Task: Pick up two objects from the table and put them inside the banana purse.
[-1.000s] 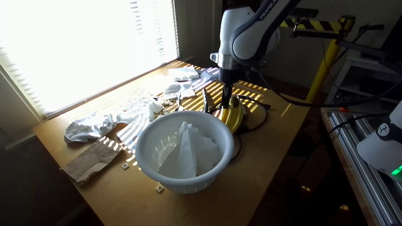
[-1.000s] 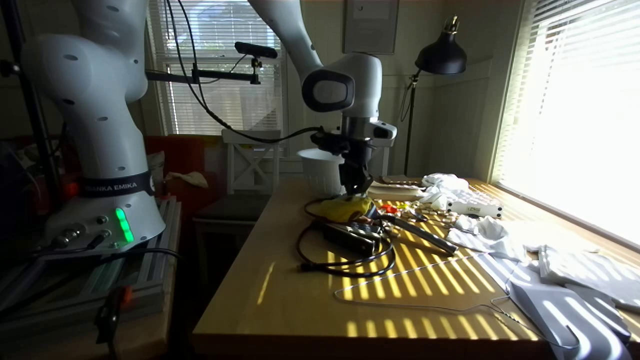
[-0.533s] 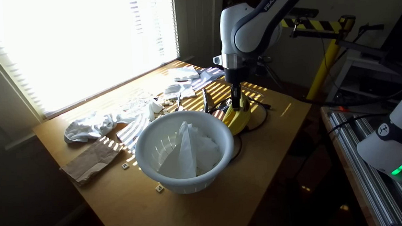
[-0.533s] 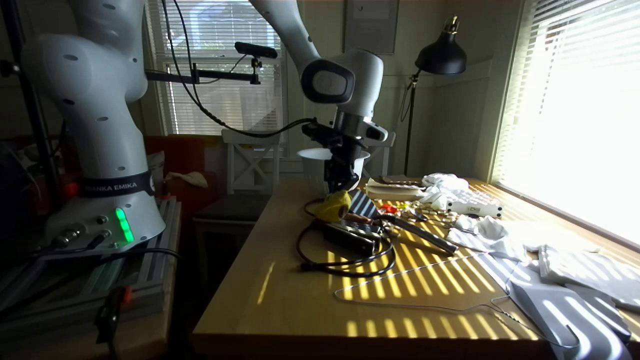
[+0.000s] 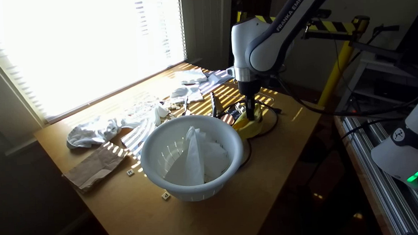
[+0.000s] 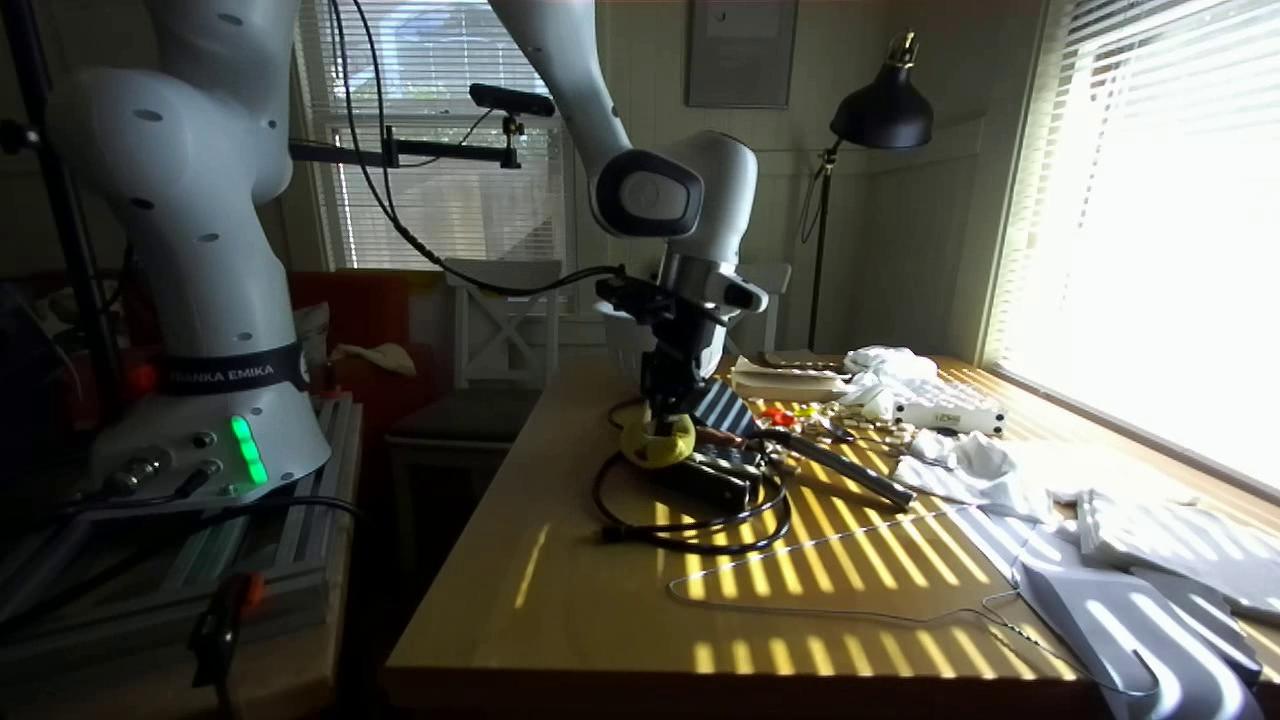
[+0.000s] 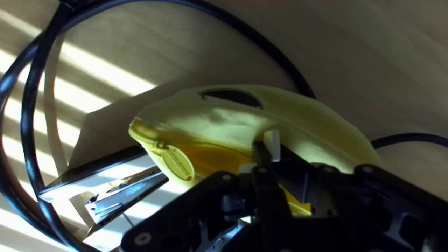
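Moved since the earlier frame: banana purse [image 7: 241, 122], shifted toward the robot's base [image 6: 205, 430] and turned, showing rounder in an exterior view; pincer [image 5: 250, 116] and arm [image 5: 263, 53], displaced the same way with it. Dark striped flat piece [image 6: 725, 408], more fully exposed than before.

Purse: yellow, on the tabletop [image 5: 214, 228]; mouth gaping, orange-yellow lining visible, oval zip tag [image 7: 177, 162] at one end. Contents cannot be made out.

Pincer: fingers nearly closed, tips at the purse's mouth; whether fabric is nipped between them cannot be told.

Black cable [image 7: 267, 45]: looped around the purse's place, running out of sight behind it in the wrist view and out again.

Dark box-like object [image 6: 705, 480]: just beside the purse, within the cable's loops.

Pale bowl [image 5: 195, 189]: slotted sides, just beside the purse; touching or apart, cannot tell. Holds white sheets [image 5: 193, 161].

Long dark bar [image 6: 850, 467]: lying near the purse, striped sunlight around it.

Farther out: crumpled white cloth [image 5: 95, 132]; brown paper bag [image 5: 95, 168], flat; two letter tiles [image 5: 130, 173], one near the bag, one near the bowl. Bowl, bag and tiles unchanged in position.

Beyond the tabletop: black lamp [image 6: 885, 110]; chair [image 6: 465, 412].
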Robot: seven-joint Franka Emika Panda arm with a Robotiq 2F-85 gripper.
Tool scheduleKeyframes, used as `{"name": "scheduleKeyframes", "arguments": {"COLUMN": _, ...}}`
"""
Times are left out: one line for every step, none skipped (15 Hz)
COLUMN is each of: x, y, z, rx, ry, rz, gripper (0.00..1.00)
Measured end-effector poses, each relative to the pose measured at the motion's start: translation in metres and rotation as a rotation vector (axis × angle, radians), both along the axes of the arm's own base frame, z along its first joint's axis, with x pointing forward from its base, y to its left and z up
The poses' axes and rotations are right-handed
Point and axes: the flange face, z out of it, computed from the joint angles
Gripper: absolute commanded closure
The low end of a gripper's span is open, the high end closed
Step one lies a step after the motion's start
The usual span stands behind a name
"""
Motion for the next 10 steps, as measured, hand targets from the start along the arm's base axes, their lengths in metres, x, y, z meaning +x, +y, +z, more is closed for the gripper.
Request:
{"name": "scheduleKeyframes", "arguments": {"x": 0.001, "y": 0.0, "z": -0.003, "rx": -0.016, "ry": -0.029, "rz": -0.002, "gripper": 0.97}}
{"name": "scheduleKeyframes", "arguments": {"x": 0.004, "y": 0.001, "z": -0.004, "rx": -0.028, "ry": -0.065, "rz": -0.004, "gripper": 0.97}}
{"name": "scheduleKeyframes", "arguments": {"x": 0.005, "y": 0.002, "z": -0.005, "rx": -0.038, "ry": -0.097, "rz": -0.005, "gripper": 0.97}}
{"name": "scheduleKeyframes", "arguments": {"x": 0.007, "y": 0.004, "z": -0.005, "rx": -0.048, "ry": -0.125, "rz": -0.005, "gripper": 0.97}}
{"name": "scheduleKeyframes", "arguments": {"x": 0.009, "y": 0.005, "z": -0.005, "rx": -0.061, "ry": -0.149, "rz": -0.004, "gripper": 0.97}}
{"name": "scheduleKeyframes", "arguments": {"x": 0.011, "y": 0.005, "z": -0.004, "rx": -0.079, "ry": -0.169, "rz": 0.0, "gripper": 0.97}}
{"name": "scheduleKeyframes", "arguments": {"x": 0.011, "y": 0.006, "z": -0.005, "rx": -0.099, "ry": -0.185, "rz": 0.005, "gripper": 0.97}}
{"name": "scheduleKeyframes", "arguments": {"x": 0.011, "y": 0.006, "z": -0.005, "rx": -0.122, "ry": -0.199, "rz": 0.015, "gripper": 0.97}}
{"name": "scheduleKeyframes", "arguments": {"x": 0.011, "y": 0.006, "z": -0.006, "rx": -0.143, "ry": -0.21, "rz": 0.024, "gripper": 0.64}}
{"name": "scheduleKeyframes", "arguments": {"x": 0.01, "y": 0.006, "z": -0.007, "rx": -0.161, "ry": -0.213, "rz": 0.036, "gripper": 0.64}}
